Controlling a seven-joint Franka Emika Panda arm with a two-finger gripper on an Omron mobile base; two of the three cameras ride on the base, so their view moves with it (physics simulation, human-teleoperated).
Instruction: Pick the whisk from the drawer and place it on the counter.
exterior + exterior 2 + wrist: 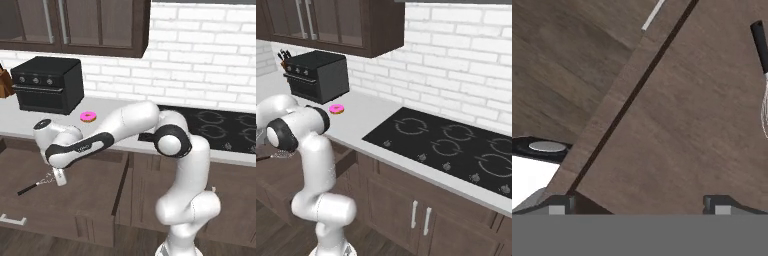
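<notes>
The whisk (pixel 35 185) lies flat on the floor of the open drawer (pixel 85 192), black handle toward the front left, wire loops toward the gripper. My gripper (pixel 60 177) hangs low over the drawer, just right of the wire loops. In the hand view the fingertips (pixel 559 206) stand wide apart with bare drawer (pixel 687 125) wood between them, so the gripper (pixel 639 207) is open. The whisk (pixel 763 90) runs along that view's right edge, outside the fingers. The whisk (pixel 278 155) also peeks out beside the arm. The light grey counter (pixel 117 131) runs behind the drawer.
A pink donut (pixel 89 117) and a black toaster oven (pixel 47 85) sit on the counter, with a knife block (pixel 283 56) behind. The black stovetop (pixel 220 127) is to the right. The drawer's silver handle (pixel 12 219) marks its front edge.
</notes>
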